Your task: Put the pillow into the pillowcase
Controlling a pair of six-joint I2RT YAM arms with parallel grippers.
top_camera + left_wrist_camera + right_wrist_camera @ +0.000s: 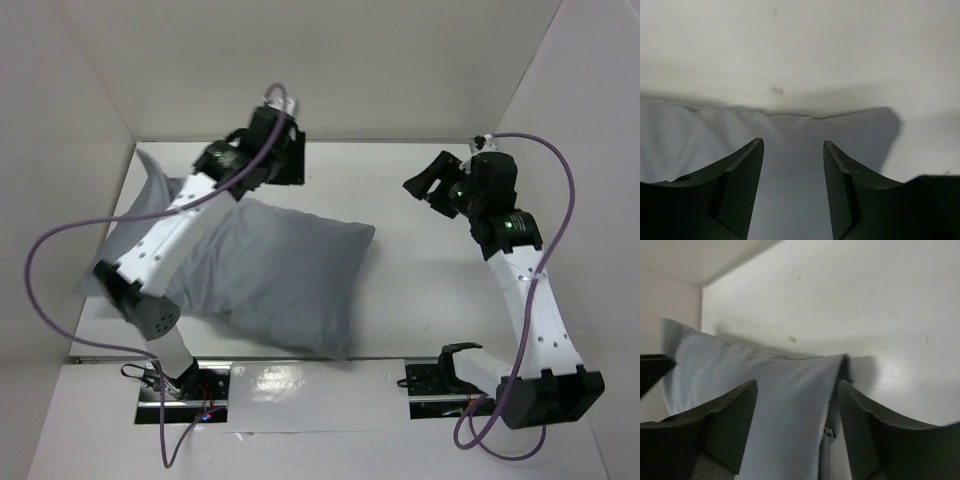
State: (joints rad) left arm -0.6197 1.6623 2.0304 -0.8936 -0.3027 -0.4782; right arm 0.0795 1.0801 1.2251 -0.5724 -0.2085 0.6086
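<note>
The grey pillowcase [285, 265] lies plump across the left and middle of the white table, one corner reaching the left wall. No white pillow shows; it is hidden. My left gripper [283, 165] hangs over the pillowcase's far edge, jaws open and empty, with grey cloth [715, 140] beneath the left gripper [792, 145]. My right gripper [425, 180] hovers to the right of the pillowcase, apart from it and open. In the right wrist view the pillowcase [780, 395] and its right-hand end show between and beyond the right gripper [797, 385], with nothing held.
White walls [90, 120] enclose the table on the left, back and right. My left arm [170, 235] stretches over the pillowcase's left half. Purple cables [45, 250] loop off both arms. Bare table [420, 280] lies between the pillowcase and my right arm.
</note>
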